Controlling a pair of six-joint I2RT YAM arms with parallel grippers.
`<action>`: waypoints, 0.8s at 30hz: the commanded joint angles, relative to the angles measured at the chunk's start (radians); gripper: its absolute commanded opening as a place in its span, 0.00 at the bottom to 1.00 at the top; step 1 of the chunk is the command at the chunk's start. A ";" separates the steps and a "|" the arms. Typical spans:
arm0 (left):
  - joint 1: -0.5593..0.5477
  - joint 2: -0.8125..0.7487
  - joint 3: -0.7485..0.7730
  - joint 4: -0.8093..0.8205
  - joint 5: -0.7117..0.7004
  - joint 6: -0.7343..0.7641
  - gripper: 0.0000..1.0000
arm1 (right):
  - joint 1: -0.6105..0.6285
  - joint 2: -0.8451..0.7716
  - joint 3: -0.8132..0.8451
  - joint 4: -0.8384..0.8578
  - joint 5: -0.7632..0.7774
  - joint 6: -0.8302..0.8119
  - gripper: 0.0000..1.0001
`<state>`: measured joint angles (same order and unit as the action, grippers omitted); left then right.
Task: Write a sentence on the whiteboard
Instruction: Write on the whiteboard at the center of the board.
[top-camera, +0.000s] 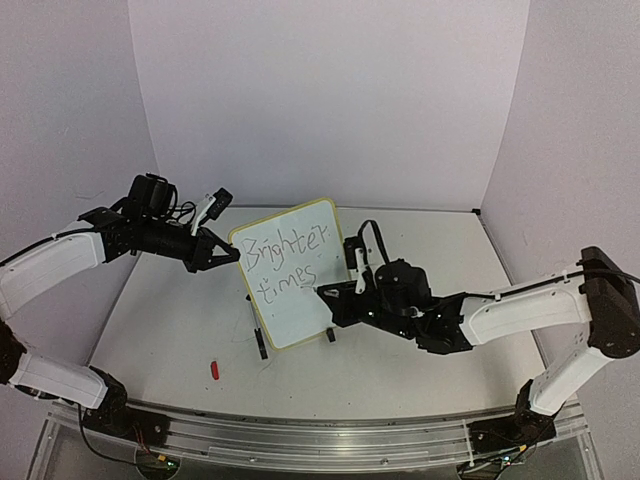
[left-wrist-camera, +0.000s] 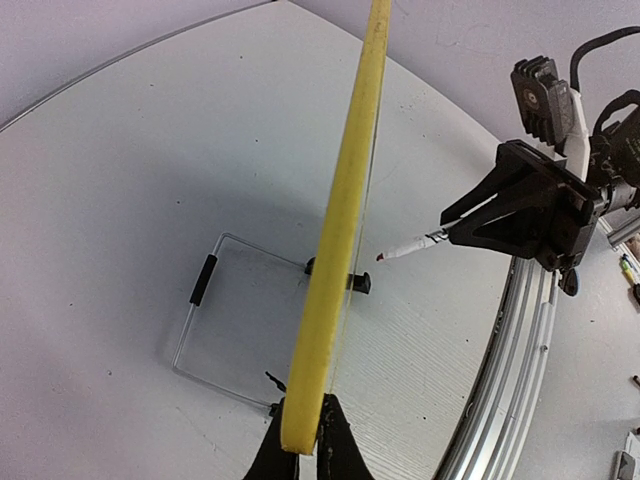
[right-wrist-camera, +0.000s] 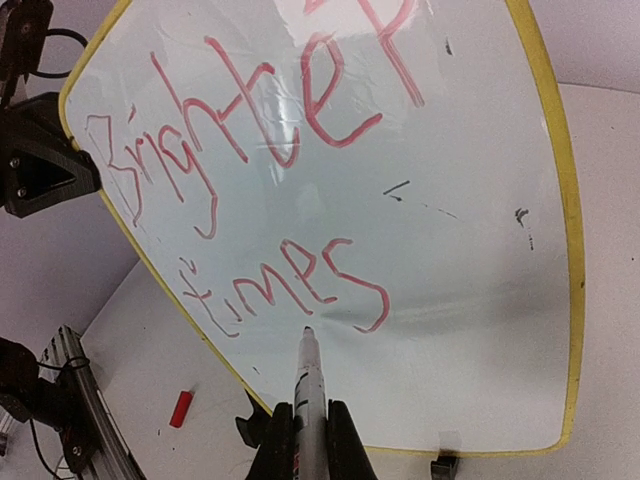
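Observation:
The whiteboard (top-camera: 300, 318) stands upright mid-table, tilted, with its yellow rim (left-wrist-camera: 340, 230) edge-on in the left wrist view. My left gripper (left-wrist-camera: 305, 440) is shut on the rim at the board's left edge (top-camera: 232, 252). The sentence reads "Brighter" (right-wrist-camera: 250, 130) over "times" (right-wrist-camera: 285, 285) in red strokes on the board's face (right-wrist-camera: 450, 300). My right gripper (right-wrist-camera: 308, 440) is shut on a grey marker (right-wrist-camera: 310, 385). The marker's tip sits just under "times", very close to the board; I cannot tell whether it touches. From above, the right gripper (top-camera: 335, 295) is in front of the board's lower half.
A red marker cap (top-camera: 214, 370) lies on the table at the front left, also visible as the cap (right-wrist-camera: 180, 408). A thin wire stand (left-wrist-camera: 200, 280) with black feet props the board from behind. A metal rail (top-camera: 320, 435) runs along the near edge. Purple walls close in the back and sides.

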<state>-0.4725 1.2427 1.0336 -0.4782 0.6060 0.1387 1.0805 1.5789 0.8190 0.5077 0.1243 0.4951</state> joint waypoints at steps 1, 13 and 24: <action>-0.005 0.006 -0.021 -0.059 -0.099 0.052 0.00 | -0.005 -0.080 -0.018 0.020 -0.076 -0.044 0.00; -0.005 -0.003 -0.022 -0.060 -0.098 0.052 0.00 | 0.053 -0.027 0.018 -0.027 -0.247 -0.111 0.00; -0.005 -0.004 -0.021 -0.060 -0.096 0.052 0.00 | 0.102 0.155 0.113 -0.011 -0.146 -0.109 0.00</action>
<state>-0.4732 1.2392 1.0336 -0.4793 0.6018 0.1390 1.1794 1.7000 0.8855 0.4774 -0.0936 0.3889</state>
